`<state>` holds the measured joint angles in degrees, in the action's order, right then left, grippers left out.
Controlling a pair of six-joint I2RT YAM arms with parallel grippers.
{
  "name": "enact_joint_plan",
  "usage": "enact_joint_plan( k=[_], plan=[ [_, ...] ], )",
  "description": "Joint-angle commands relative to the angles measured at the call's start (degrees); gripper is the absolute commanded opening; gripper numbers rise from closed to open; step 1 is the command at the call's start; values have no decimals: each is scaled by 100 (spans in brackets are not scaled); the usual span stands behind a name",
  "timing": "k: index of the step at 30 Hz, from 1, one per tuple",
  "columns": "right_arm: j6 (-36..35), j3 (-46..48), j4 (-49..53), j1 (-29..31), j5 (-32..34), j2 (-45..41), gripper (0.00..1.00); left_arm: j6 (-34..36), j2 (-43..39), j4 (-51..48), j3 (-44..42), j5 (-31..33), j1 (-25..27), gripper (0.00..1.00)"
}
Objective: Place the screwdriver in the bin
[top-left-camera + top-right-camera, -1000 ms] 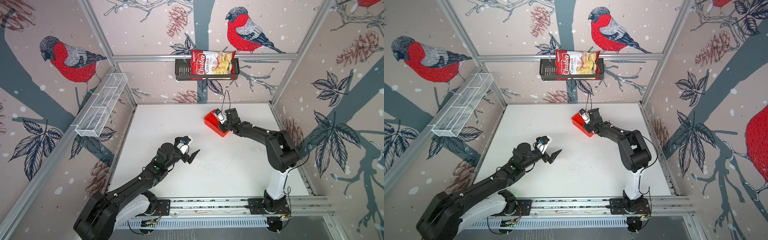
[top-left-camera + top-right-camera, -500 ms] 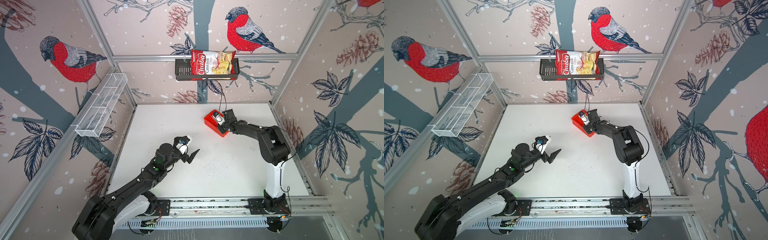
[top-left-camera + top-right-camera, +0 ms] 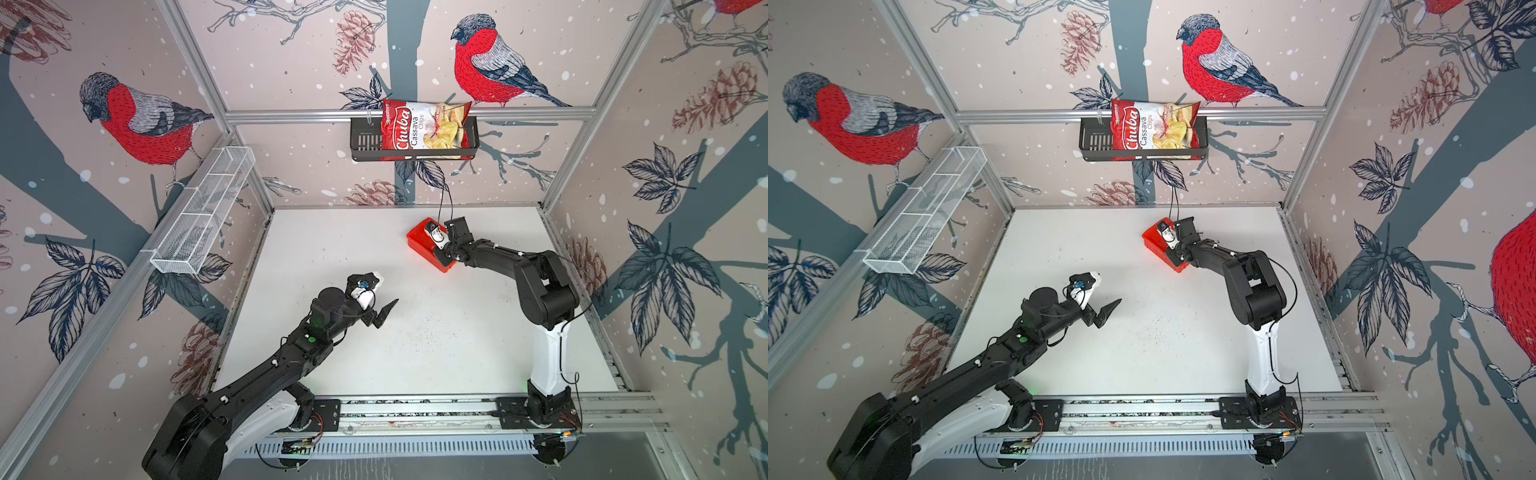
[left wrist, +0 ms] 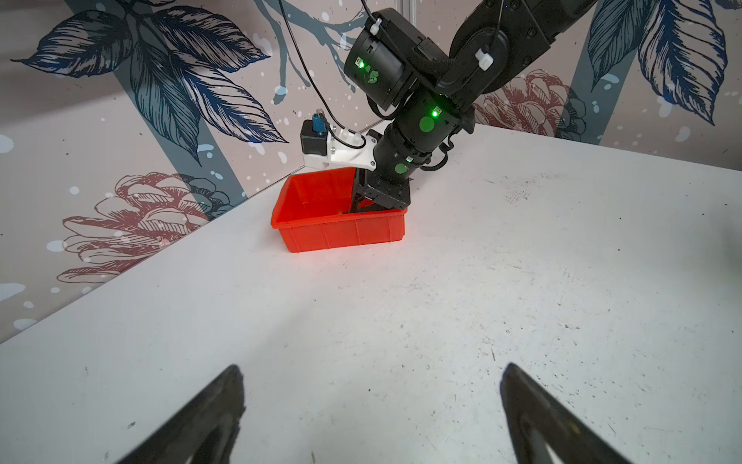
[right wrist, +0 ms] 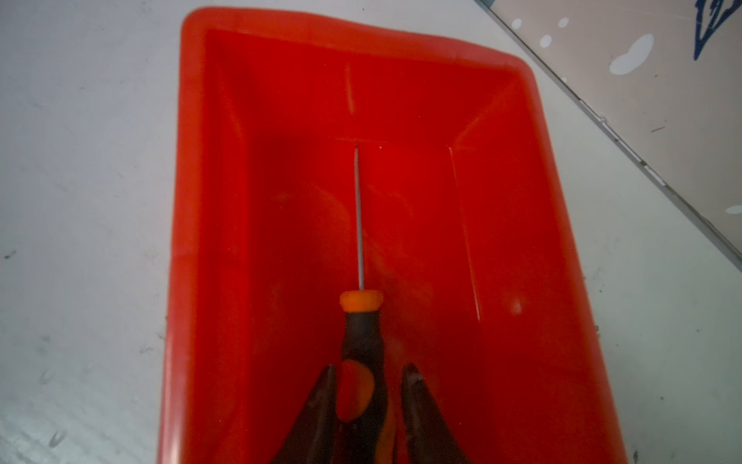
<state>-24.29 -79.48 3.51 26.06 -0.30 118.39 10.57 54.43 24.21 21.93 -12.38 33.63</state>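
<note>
Up close, the left claw [image 4: 371, 368] hung spread wide over the white desk [image 4: 401, 321], holding nothing. Farther back, the right claw [image 5: 370, 368] sat inside the red bin [image 5: 522, 201], jaws slightly parted around the handle, released. The screwdriver [image 5: 361, 317] lay on the bin's floor, shaft toward its end wall.

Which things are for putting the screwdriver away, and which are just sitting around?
For the job:
- screwdriver, inside the bin
- bin
- right gripper, around the screwdriver's handle

Just lying about:
- chips bag in the black basket
- mesh tray on the side wall
- left gripper, open, holding nothing
</note>
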Motion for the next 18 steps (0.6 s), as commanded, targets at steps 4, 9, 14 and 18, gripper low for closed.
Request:
enact_joint_plan(
  k=[4, 9, 14, 18],
  plan=[
    [-6, 205, -240, -10, -94, -434, 47, 66, -47, -1, 80, 43, 8, 98],
    [161, 598, -553, -35, -140, -964, 85, -140, -189, 179, -4, 110, 12, 98],
    [571, 1302, -1068, -184, -487, -1761, 100, -568, -439, 560, -206, 376, 3, 98],
    [759, 2014, -1540, -302, -506, -2508, 100, -666, -569, 510, -279, 955, -5, 98]
  ],
)
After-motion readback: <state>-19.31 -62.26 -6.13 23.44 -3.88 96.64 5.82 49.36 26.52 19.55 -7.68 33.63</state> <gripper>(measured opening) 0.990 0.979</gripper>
